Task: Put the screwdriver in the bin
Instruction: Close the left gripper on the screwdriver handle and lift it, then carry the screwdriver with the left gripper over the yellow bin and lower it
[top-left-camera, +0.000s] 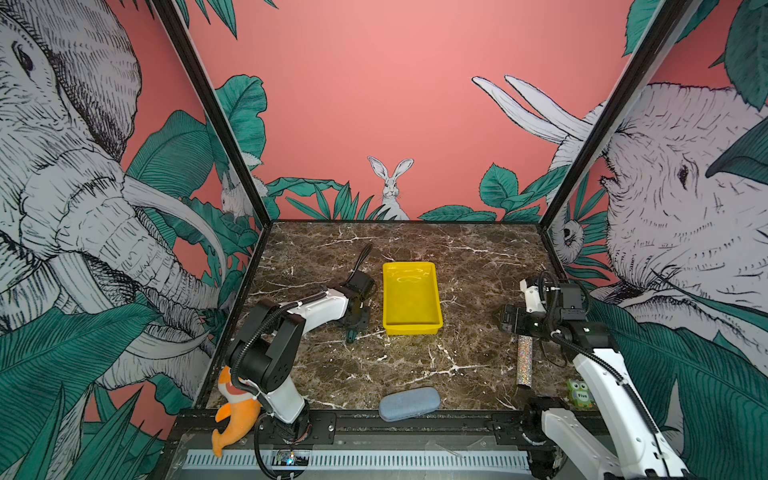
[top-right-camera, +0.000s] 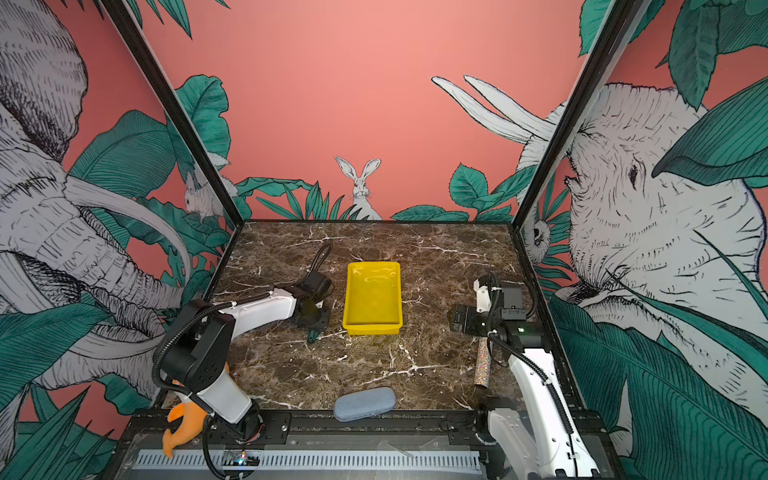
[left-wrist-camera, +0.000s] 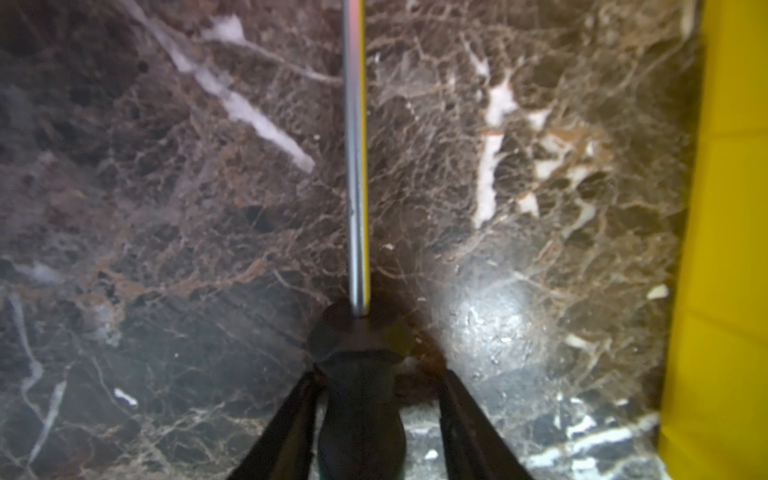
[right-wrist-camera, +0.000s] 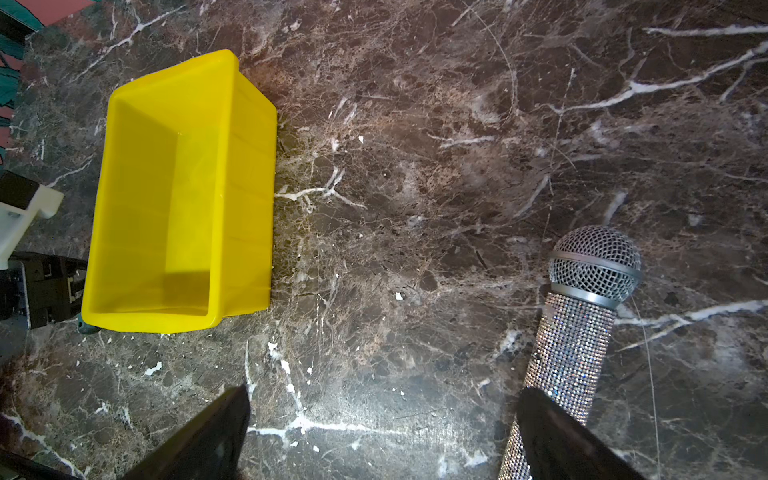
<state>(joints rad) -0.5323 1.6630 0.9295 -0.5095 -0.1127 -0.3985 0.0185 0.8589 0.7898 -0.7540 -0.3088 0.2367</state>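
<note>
your left gripper (left-wrist-camera: 377, 386) is down at the marble table (top-left-camera: 415, 365), jaws apart on either side of the screwdriver (left-wrist-camera: 356, 166). one finger (left-wrist-camera: 286, 424) looks to be against the dark handle, and the other stands clear of it with table showing in the gap. the screwdriver lies flat on the table, outside the yellow bin (top-left-camera: 411, 328) and just beside its left long wall. in both top views the green butt end (top-left-camera: 351, 334) pokes out from under the gripper, close to the bin's near left corner. your right gripper (right-wrist-camera: 384, 395) hangs well to the bin's right, jaws wide apart, above a glittery microphone (right-wrist-camera: 582, 324) that lies on the table.
</note>
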